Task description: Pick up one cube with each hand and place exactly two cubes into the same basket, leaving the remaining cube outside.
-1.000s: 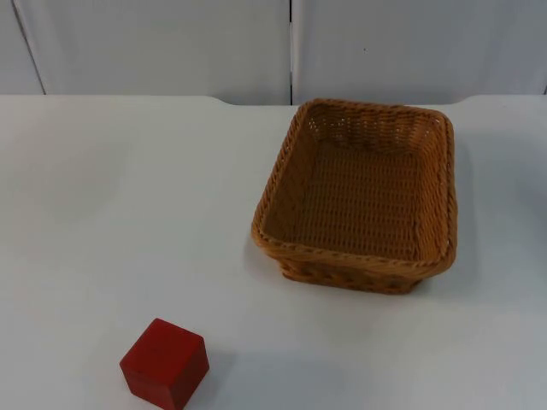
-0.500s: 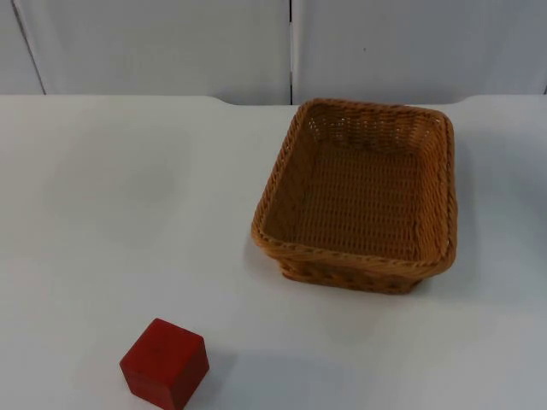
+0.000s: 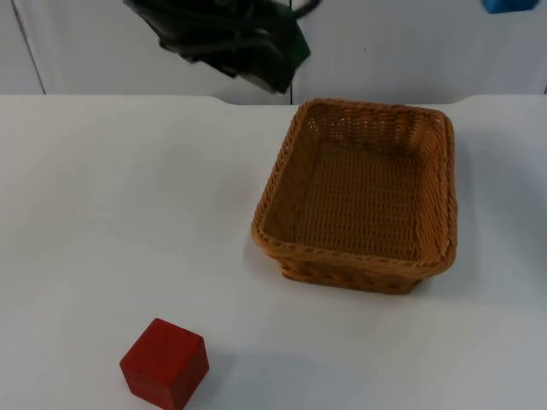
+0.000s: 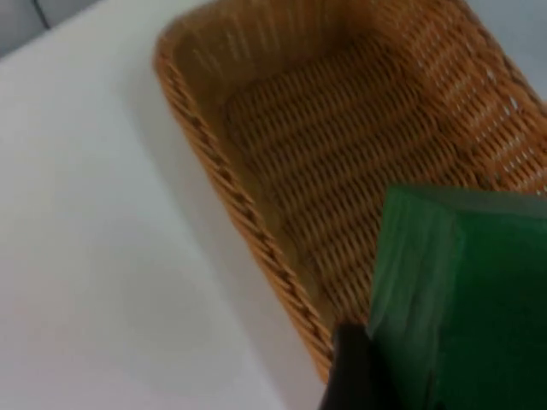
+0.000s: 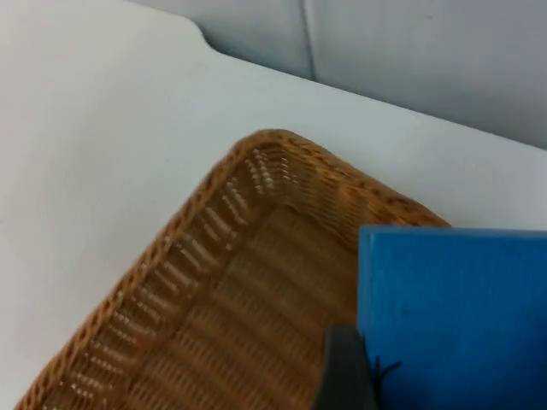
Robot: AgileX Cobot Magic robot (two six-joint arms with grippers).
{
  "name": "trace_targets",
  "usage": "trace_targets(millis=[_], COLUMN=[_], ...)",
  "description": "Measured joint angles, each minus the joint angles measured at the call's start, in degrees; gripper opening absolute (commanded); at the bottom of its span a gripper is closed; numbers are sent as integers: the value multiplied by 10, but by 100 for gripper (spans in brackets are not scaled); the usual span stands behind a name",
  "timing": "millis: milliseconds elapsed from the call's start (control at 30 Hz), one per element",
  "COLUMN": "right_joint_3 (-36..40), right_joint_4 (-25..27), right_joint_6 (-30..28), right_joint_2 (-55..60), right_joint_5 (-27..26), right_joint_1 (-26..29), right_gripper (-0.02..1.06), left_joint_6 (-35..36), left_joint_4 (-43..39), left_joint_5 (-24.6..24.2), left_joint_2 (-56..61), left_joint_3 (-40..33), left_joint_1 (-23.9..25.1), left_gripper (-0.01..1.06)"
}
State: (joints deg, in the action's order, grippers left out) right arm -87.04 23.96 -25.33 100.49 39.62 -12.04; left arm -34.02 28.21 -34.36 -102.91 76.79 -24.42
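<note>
A woven brown basket [image 3: 267,229] stands empty at the table's right of centre. My left gripper [image 3: 272,49] hangs above the table's far edge, just left of the basket's far left corner, shut on a green cube [image 3: 295,47]. The left wrist view looks past the green cube [image 4: 461,299] and a black fingertip [image 4: 352,369] into the basket [image 4: 231,188]. My right gripper [image 5: 436,376] is shut on a blue cube [image 5: 453,307] high over the basket's [image 5: 171,282] far right side; the blue cube [image 3: 511,4] peeks in at the top edge. A red cube [image 3: 164,363] lies on the table at the front left.
The grey partition wall [image 3: 385,47] runs behind the table's far edge. White table top [image 3: 128,196] stretches open to the left of the basket and in front of it.
My left arm has swung into the top view from the upper left with the green cube. The blue cube has come in at the upper right edge. Basket and red cube have not moved.
</note>
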Motion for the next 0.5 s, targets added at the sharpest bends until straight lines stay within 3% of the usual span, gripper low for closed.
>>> trace_targets(millis=[233, 500], right_joint_3=[-93, -136], right_joint_4=[0, 0], right_joint_6=[-1, -2], right_joint_2=[101, 170], right_joint_5=[10, 14], right_joint_1=[-42, -61], right_gripper=[0, 0], left_joint_6=[0, 0], left_joint_4=[4, 21], left_joint_5=[18, 37], left_joint_2=[-44, -74], left_joint_3=[0, 0], left_joint_1=[-23, -27], left_gripper=[0, 0])
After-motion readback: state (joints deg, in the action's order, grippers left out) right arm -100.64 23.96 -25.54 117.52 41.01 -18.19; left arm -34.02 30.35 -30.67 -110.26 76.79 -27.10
